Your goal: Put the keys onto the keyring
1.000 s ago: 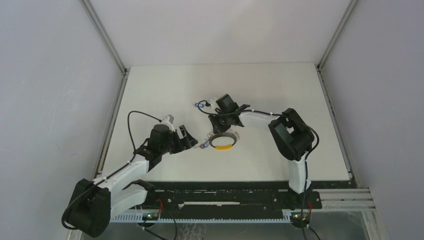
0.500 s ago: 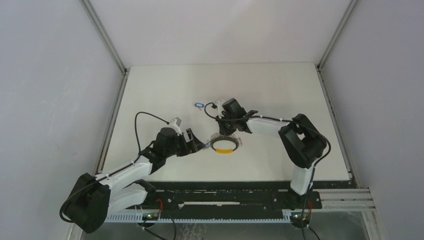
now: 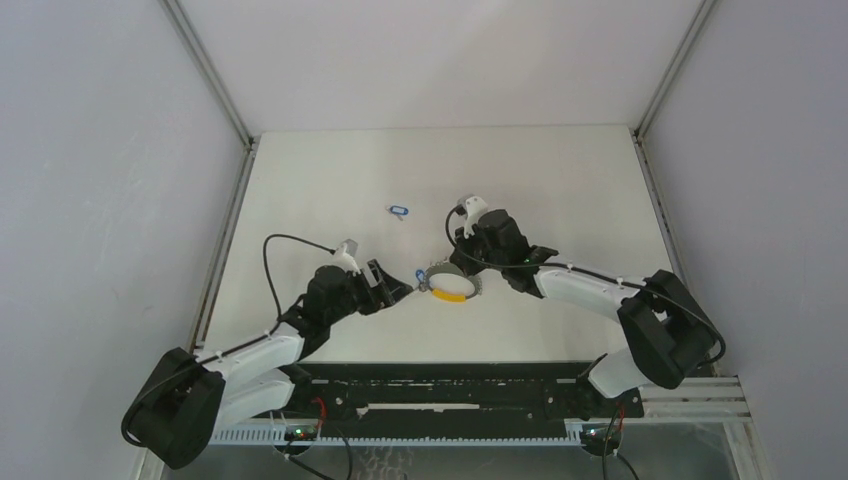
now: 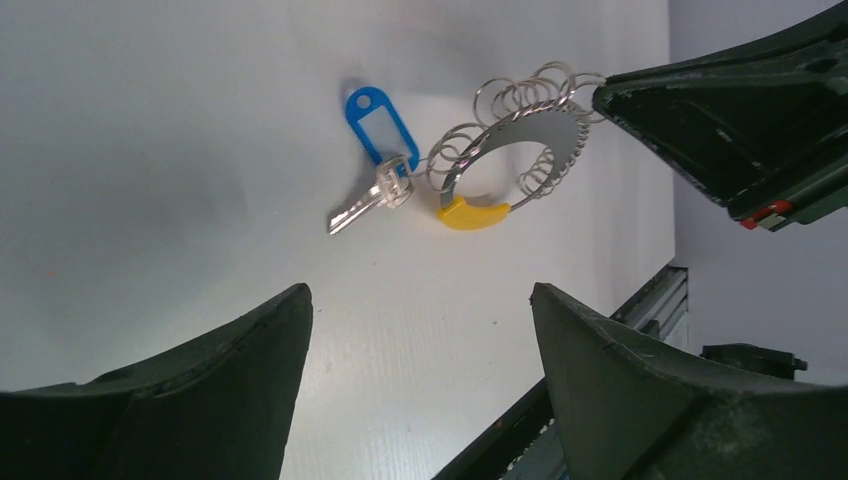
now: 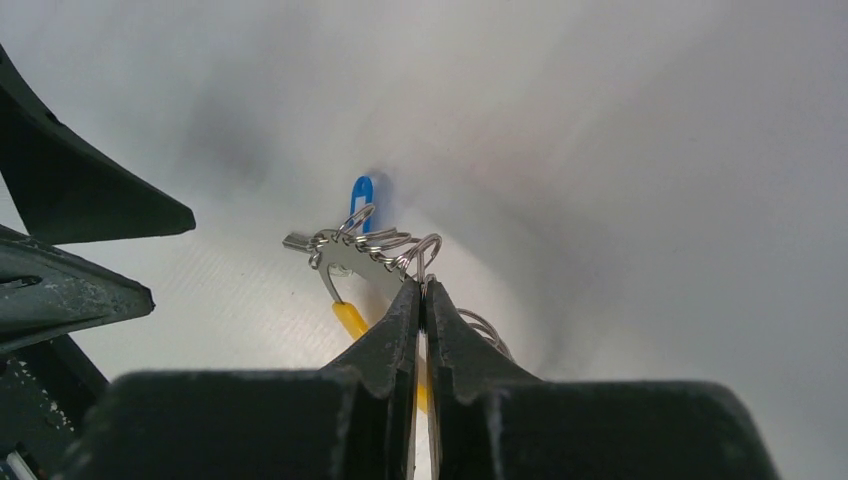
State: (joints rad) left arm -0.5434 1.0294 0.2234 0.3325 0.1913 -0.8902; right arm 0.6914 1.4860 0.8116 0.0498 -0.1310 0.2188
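The keyring (image 3: 448, 283) is a silvery loop hung with small wire rings and one yellow-orange section (image 4: 473, 213); it shows in the right wrist view (image 5: 370, 252) too. My right gripper (image 5: 422, 285) is shut on one of its small rings. A key with a blue head (image 4: 372, 128) and silver blade hangs on the ring's left side, also seen from above (image 3: 420, 275). A second blue-headed key (image 3: 399, 210) lies alone farther back. My left gripper (image 4: 420, 300) is open and empty just left of the ring, its fingers (image 3: 392, 290) near the hanging key.
The white table (image 3: 560, 180) is walled on three sides. A black rail (image 3: 460, 375) runs along the near edge.
My right arm raised its gripper and shut it. The ring stayed in about the same place. My left gripper moved slightly right toward the ring.
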